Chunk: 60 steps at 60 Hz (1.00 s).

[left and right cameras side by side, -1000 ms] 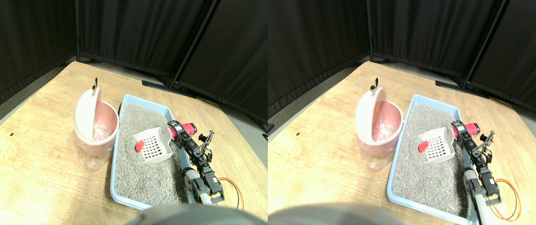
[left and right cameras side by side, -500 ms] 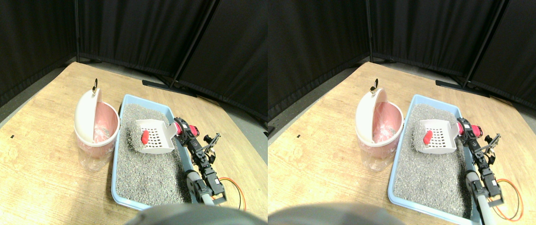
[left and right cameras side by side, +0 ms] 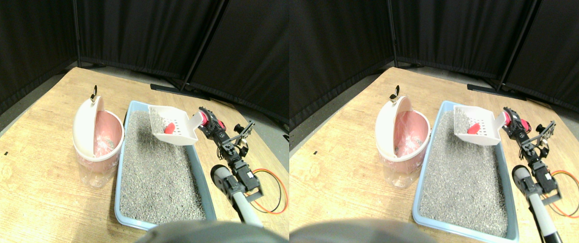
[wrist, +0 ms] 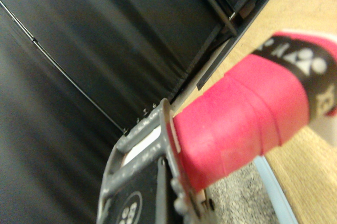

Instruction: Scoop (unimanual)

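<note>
Your claw (left and right cameras side by side: 207,121) grips the scoop (left and right cameras side by side: 172,132) by its red wrapped handle (wrist: 242,124). The scoop hangs above the litter tray (left and right cameras side by side: 203,177), carrying a red lump (left and right cameras side by side: 169,128). Expect a light, rigid load; keep it level, since contents slide easily.

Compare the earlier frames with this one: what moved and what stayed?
The white scoop, carrying the red piece and some litter, rose from the litter surface and swung toward the tray's far end. The hand still holds its pink-wrapped handle. Blue tray and pink bin stayed put; the camera shifted.
</note>
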Motion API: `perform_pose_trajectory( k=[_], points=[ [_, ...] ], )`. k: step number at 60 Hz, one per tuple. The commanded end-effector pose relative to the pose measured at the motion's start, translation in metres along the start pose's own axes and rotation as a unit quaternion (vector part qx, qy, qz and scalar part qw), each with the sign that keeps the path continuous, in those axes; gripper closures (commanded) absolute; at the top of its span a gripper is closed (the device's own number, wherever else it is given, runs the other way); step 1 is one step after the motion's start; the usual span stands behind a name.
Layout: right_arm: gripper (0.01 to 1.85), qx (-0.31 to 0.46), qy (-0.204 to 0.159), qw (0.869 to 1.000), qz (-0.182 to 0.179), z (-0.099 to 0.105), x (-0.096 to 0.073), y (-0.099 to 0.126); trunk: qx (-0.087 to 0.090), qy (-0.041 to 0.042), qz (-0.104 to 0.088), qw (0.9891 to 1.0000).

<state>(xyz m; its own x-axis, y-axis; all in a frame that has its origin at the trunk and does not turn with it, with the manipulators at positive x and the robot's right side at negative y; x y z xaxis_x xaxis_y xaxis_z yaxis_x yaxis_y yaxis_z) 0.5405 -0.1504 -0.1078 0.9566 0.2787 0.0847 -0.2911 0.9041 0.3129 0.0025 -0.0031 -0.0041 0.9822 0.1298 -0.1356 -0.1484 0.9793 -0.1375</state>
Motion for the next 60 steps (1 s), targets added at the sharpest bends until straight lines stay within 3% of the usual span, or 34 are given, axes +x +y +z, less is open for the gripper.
perform_pose_trajectory(
  k=[1, 24, 38, 44, 47, 60],
  points=[
    [1.81, 0.023, -0.023, 0.999, -0.004, 0.017, 0.003, 0.007, -0.006, -0.01, 0.002, 0.9999],
    [1.81, 0.117, -0.022, 0.993, 0.002, 0.025, 0.011, 0.007, -0.007, -0.0122, 0.005, 0.9999],
    [1.81, 0.173, -0.014, 0.985, 0.016, 0.019, 0.014, 0.008, -0.01, -0.0129, 0.01, 0.9998],
    [1.81, 0.208, -0.021, 0.978, 0.013, 0.014, 0.015, 0.009, -0.01, -0.0129, 0.01, 0.9998],
    [1.81, 0.248, -0.024, 0.969, 0.002, 0.011, 0.015, 0.011, -0.012, -0.0116, 0.012, 0.9998],
    [1.81, 0.289, -0.018, 0.957, -0.015, 0.002, 0.014, 0.015, -0.013, -0.0104, 0.014, 0.9998]
  ],
)
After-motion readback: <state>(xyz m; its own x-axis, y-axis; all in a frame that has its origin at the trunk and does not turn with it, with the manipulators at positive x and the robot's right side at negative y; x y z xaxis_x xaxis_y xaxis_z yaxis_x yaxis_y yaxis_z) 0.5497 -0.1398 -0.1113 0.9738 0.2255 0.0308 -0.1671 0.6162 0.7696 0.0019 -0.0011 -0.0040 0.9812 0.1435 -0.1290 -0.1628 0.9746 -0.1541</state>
